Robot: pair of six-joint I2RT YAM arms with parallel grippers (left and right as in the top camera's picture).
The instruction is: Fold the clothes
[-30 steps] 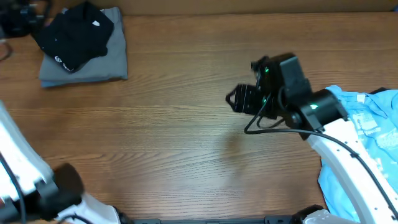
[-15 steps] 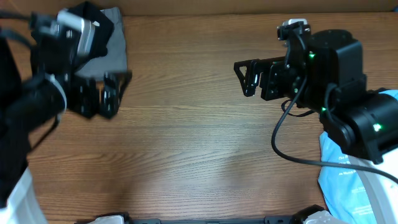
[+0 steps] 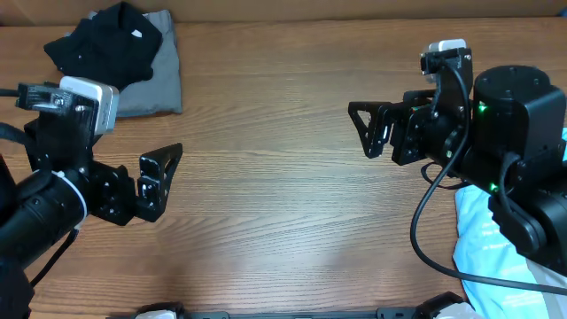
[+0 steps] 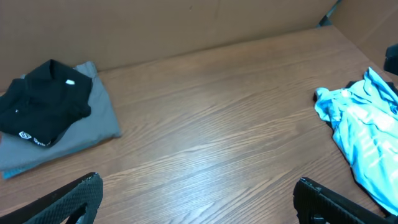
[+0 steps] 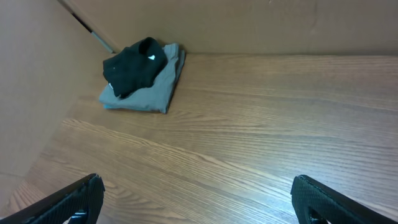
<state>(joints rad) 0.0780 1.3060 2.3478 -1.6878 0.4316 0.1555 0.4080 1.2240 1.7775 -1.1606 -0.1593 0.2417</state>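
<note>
Surface: brown wood-grain table [image 3: 266, 186] filling the overhead view, meeting a plain tan wall [image 4: 186, 25] along its far edge.

Far left corner: folded black short-sleeved shirt [image 3: 102, 44] with a white neck label and a small white logo, lying on top of a folded grey garment [image 3: 161, 75]. Covering the left part of that grey garment, leaving its right and near edges showing. Sitting close to the wall as one pile, seen from both wrist cameras too [image 4: 43, 106] [image 5: 134, 65].

Left gripper: black two-finger left gripper [image 3: 168, 182] hanging above the left half of the table, nearer the front edge than the pile and well apart from it. Jaws standing wide, gripping nothing, pointing toward the middle of the table. In its own wrist view, dark fingertips [image 4: 78, 199] showing at the two lower corners with only wood grain between them.

Right gripper: black two-finger right gripper [image 3: 361, 131] hanging above the right half of the table, pointing left toward the middle. Jaws spread wide, gripping nothing. In its wrist view, fingertips [image 5: 71, 202] framing the lower corners, with the far pile up ahead.

Right edge: crumpled light blue printed tee [image 4: 360, 124] lying unfolded on the wood, well apart from both grippers' jaws. Partly hidden under the right arm [image 3: 523, 133] in the overhead view, peeking out below it [image 3: 483, 244].
</note>
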